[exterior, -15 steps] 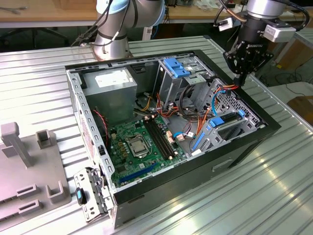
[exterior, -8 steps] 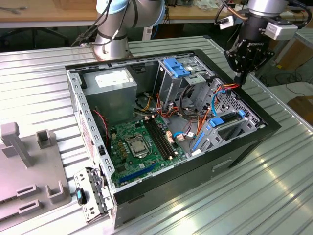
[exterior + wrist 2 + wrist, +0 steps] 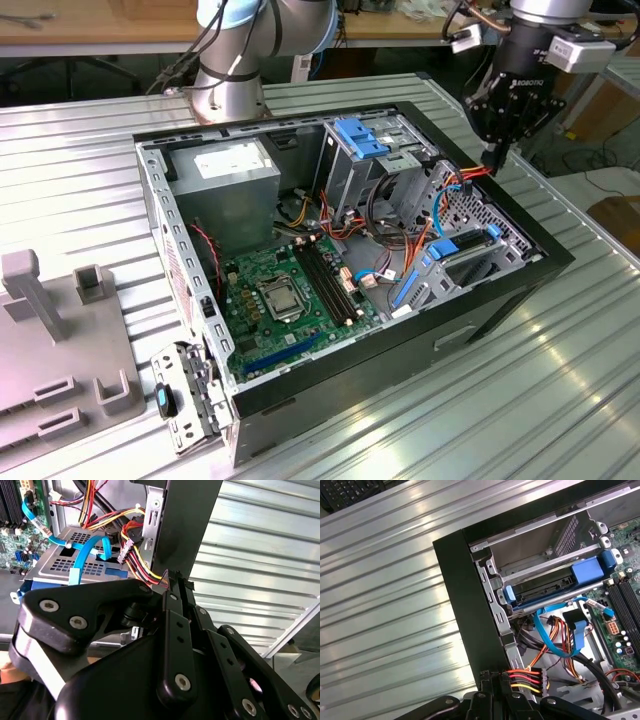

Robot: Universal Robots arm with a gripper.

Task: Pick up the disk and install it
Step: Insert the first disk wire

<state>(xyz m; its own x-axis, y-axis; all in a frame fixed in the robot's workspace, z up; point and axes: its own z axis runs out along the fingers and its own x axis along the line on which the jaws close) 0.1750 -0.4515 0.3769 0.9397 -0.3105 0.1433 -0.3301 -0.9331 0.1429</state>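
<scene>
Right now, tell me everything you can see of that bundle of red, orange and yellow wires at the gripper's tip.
The bundle of red, orange, yellow and black wires is thin insulated cable, its strands lying side by side like a ribbon. It runs fairly straight from a pale plug inside the open black computer case to the tips of the black gripper, which looks shut on it just beside the case's wall. Whether the plug is seated in anything I cannot tell.
</scene>
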